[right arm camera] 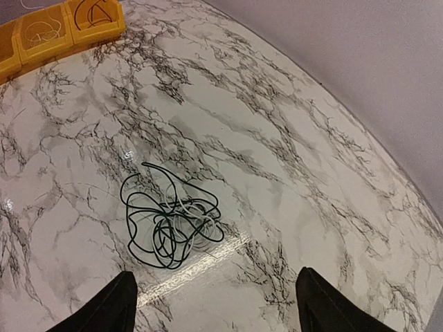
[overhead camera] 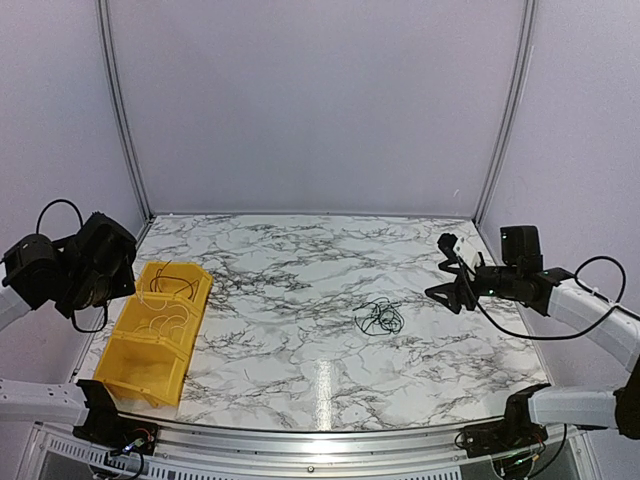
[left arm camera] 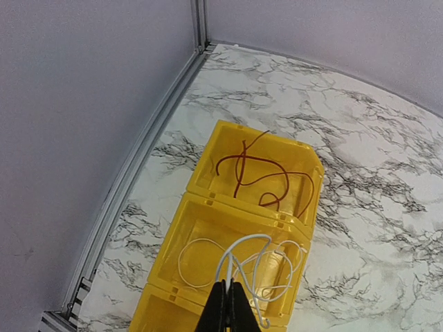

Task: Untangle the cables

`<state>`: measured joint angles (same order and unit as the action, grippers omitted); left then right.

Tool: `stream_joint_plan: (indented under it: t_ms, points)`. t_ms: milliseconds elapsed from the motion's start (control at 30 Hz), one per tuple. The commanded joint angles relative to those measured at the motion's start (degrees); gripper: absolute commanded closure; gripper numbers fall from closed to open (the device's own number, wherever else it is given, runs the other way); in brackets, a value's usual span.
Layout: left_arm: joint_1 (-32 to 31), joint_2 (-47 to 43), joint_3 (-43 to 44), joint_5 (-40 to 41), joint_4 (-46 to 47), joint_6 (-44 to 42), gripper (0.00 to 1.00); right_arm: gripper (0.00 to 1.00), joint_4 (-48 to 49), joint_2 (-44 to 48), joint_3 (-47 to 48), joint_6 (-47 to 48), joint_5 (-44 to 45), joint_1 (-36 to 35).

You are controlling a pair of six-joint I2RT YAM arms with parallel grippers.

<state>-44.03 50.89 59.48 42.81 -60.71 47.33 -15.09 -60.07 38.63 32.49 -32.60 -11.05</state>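
- Marble-pattern table (overhead camera: 300, 260): everything sits on it; purple walls around.
- Yellow bin (overhead camera: 150, 350): divided, at the left side of the table, well apart from the tangle. It is just below my left wrist camera.
- My right gripper (overhead camera: 445, 268): at the right side of the table, raised, pointing toward the middle. The jaws are spread wide and hold nothing. In the wrist view both fingertips (right arm camera: 111, 304) frame bare marble.
- My left gripper (left arm camera: 221, 311): up over the bin, fingers pressed fully together. I can't tell if anything is pinched. White wire runs right up to the tips in the wrist view.
- The cables (overhead camera: 379, 317): one small dark knot of loose loops, flat on the marble right of centre. They lie between my two grippers, nearer the right one, and neither touches them. The right wrist view shows a thin pale strand mixed in.
- Brown wire (left arm camera: 256, 169): loose in the far bin compartment.
- White wire (left arm camera: 183, 256): looped in the next compartment.
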Motion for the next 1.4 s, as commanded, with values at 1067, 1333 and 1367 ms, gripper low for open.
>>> stream_joint_plan:
  t_ms: [1067,1333,1367]
  points:
    - [17.66,29.53,-16.68,-13.24,26.47,-3.77,1.00,0.22,1.28,-4.50,-0.30,1.17,1.65,1.73]
    - [18.18,29.69,-16.45,-15.08,26.83,-4.91,0.99,0.22,1.28,-4.98,-0.43,1.75,2.18,1.73]
    - [18.22,29.25,-16.29,-15.28,26.52,-5.22,0.88,0.22,1.29,-5.15,-0.36,1.84,2.27,1.73]
